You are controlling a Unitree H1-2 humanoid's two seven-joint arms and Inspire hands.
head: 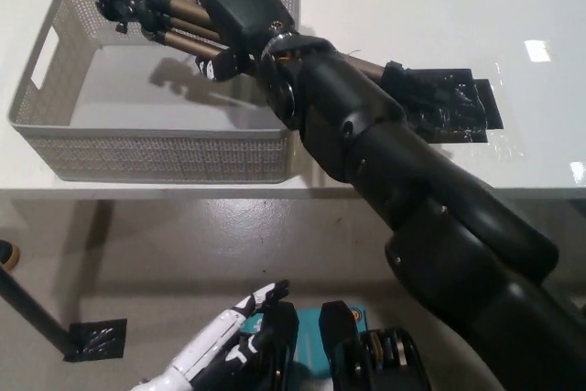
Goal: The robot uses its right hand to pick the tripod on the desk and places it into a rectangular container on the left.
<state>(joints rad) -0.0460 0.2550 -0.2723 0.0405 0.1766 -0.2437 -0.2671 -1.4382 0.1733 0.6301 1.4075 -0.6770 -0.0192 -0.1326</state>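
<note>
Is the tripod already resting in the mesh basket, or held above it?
Held above it: the right hand grips the folded tripod lying level over the mesh basket, its shadow falling on the floor below.

The right hand (240, 29) covers the tripod's (151, 14) middle; the left hand (215, 350) is cut off at the bottom edge.

black tape patch (449, 107) on white desk (412, 25), perhaps crinkled
</note>
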